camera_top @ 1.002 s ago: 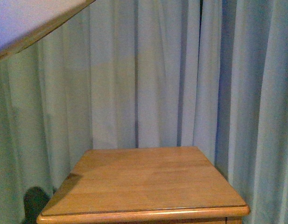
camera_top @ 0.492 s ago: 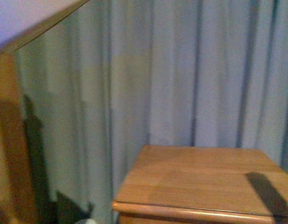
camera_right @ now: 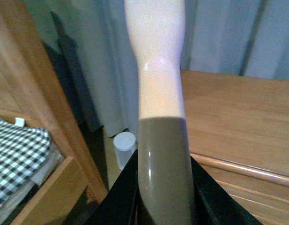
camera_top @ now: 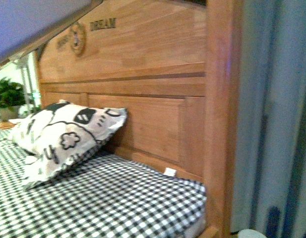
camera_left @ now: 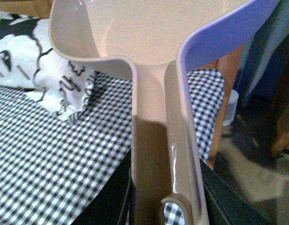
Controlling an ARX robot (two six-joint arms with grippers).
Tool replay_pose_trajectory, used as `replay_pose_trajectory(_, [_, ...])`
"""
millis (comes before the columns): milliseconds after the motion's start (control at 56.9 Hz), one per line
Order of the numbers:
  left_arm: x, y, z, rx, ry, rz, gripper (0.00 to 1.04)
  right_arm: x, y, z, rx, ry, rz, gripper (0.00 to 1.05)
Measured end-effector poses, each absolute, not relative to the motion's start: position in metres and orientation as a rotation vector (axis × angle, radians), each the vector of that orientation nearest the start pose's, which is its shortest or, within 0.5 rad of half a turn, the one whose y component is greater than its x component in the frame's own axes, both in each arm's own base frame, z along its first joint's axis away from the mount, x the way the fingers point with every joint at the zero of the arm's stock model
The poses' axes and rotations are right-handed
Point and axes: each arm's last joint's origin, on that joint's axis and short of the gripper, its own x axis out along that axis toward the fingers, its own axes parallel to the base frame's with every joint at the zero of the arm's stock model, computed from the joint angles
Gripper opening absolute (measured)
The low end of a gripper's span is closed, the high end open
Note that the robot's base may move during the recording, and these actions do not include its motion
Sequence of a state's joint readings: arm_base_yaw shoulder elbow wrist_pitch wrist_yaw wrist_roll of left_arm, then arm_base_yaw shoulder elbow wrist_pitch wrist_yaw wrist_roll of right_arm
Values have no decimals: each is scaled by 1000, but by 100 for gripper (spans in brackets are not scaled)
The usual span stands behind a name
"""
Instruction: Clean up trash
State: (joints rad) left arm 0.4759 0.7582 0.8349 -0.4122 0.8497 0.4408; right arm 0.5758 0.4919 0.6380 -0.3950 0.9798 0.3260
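Observation:
My left gripper (camera_left: pixel 165 187) is shut on the handle of the pinkish-beige dustpan (camera_left: pixel 135 33), whose scoop is held above the bed. The dustpan's edge also shows at the top left of the front view (camera_top: pixel 33 20). My right gripper (camera_right: pixel 164 187) is shut on the pale brush handle (camera_right: pixel 160 93). The brush head is out of view. A small white bit (camera_top: pixel 168 172) lies on the checkered sheet by the headboard. It also shows in the right wrist view (camera_right: pixel 18 122). It is too small to tell if it is the crumpled trash.
A white pillow with black cartoon print (camera_top: pixel 68 134) leans on the wooden headboard (camera_top: pixel 153 99) over the black-and-white checkered bed (camera_top: pixel 118 198). Curtains (camera_top: pixel 276 124) hang to the right. A wooden nightstand (camera_right: pixel 238 112) stands beside the bed, with a white cylinder (camera_right: pixel 124 147) on the floor between them.
The front view has swung left, from the nightstand and curtains to the bed, headboard and pillow.

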Motion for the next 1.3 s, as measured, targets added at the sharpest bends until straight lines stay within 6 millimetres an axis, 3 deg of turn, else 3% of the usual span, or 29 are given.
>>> replay_pose_trajectory(1301, [143,49,335,221,177,-423,28,99,36,304,146,111,-418,21])
